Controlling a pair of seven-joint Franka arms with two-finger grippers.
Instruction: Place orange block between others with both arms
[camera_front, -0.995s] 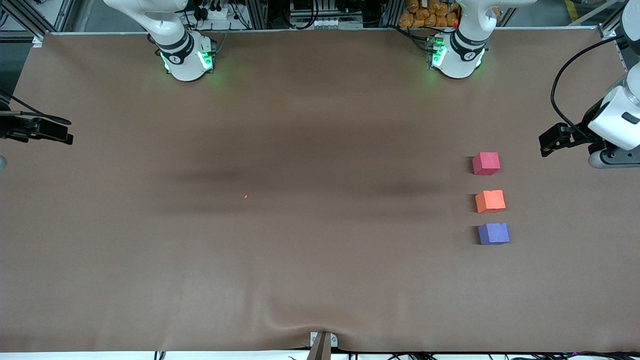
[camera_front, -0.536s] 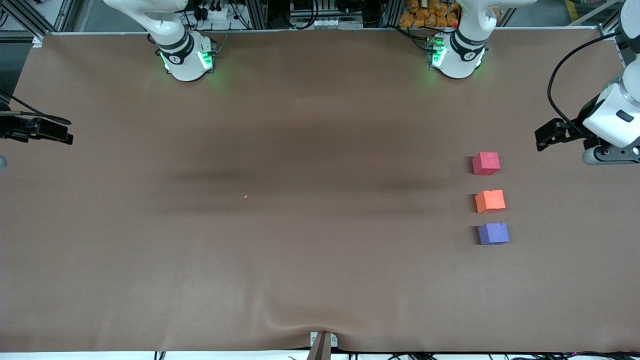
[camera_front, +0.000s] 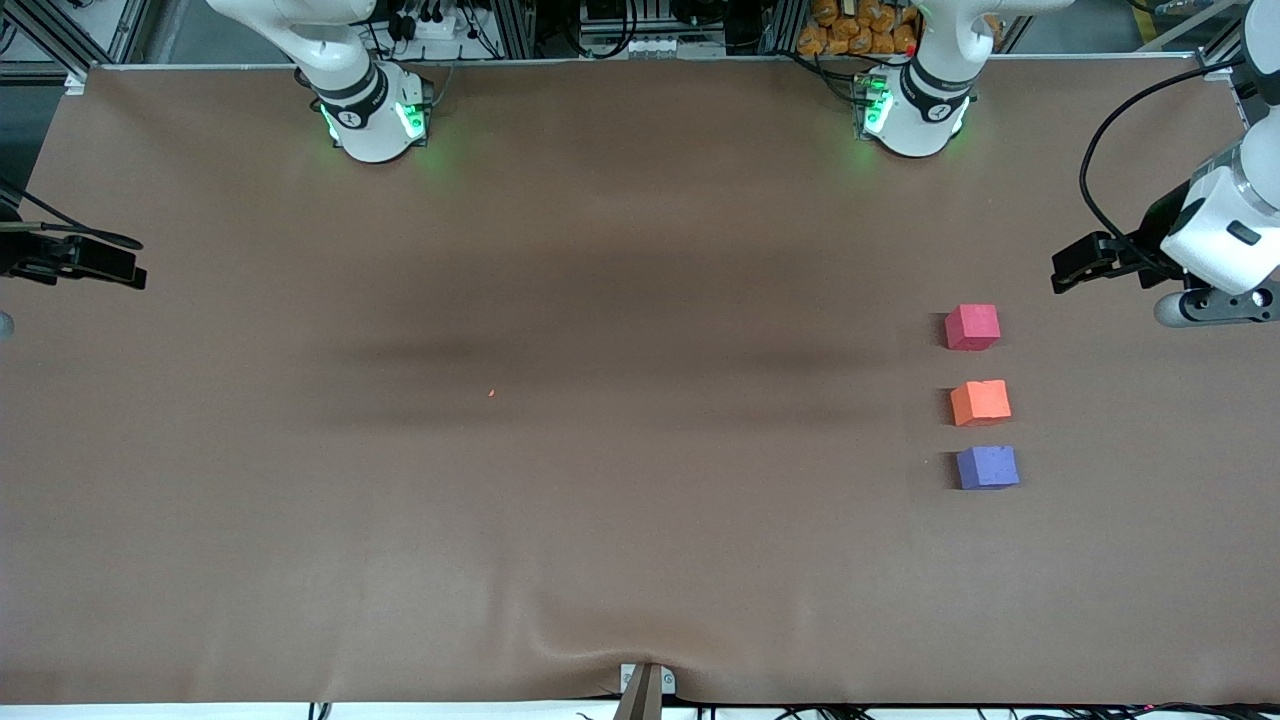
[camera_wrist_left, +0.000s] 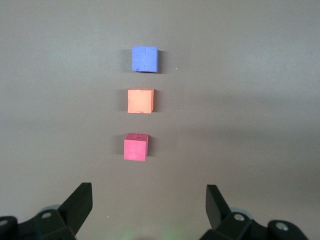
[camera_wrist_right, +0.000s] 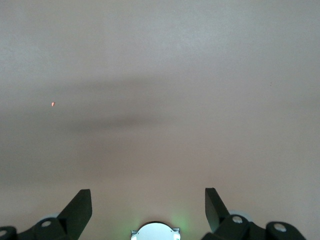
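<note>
The orange block (camera_front: 980, 402) sits on the table between the others: a pinkish-red cube (camera_front: 972, 327) farther from the front camera and a purple-blue cube (camera_front: 987, 467) nearer to it. The three form a short row with small gaps toward the left arm's end of the table. The left wrist view shows the same row: pinkish-red cube (camera_wrist_left: 136, 147), orange block (camera_wrist_left: 140, 101), purple-blue cube (camera_wrist_left: 144, 59). My left gripper (camera_front: 1085, 265) (camera_wrist_left: 149, 200) hangs open and empty over the table's end, apart from the cubes. My right gripper (camera_front: 90, 262) (camera_wrist_right: 148, 200) waits open and empty over the right arm's end.
A brown mat (camera_front: 620, 480) covers the whole table. A tiny orange crumb (camera_front: 491, 393) lies near its middle. The two green-lit arm bases (camera_front: 372, 118) (camera_front: 912, 112) stand along the edge farthest from the front camera. A small bracket (camera_front: 645, 685) pokes up at the nearest edge.
The left arm's hand has shifted a little toward the table's middle and toward the bases. The three cubes and the right arm have not moved.
</note>
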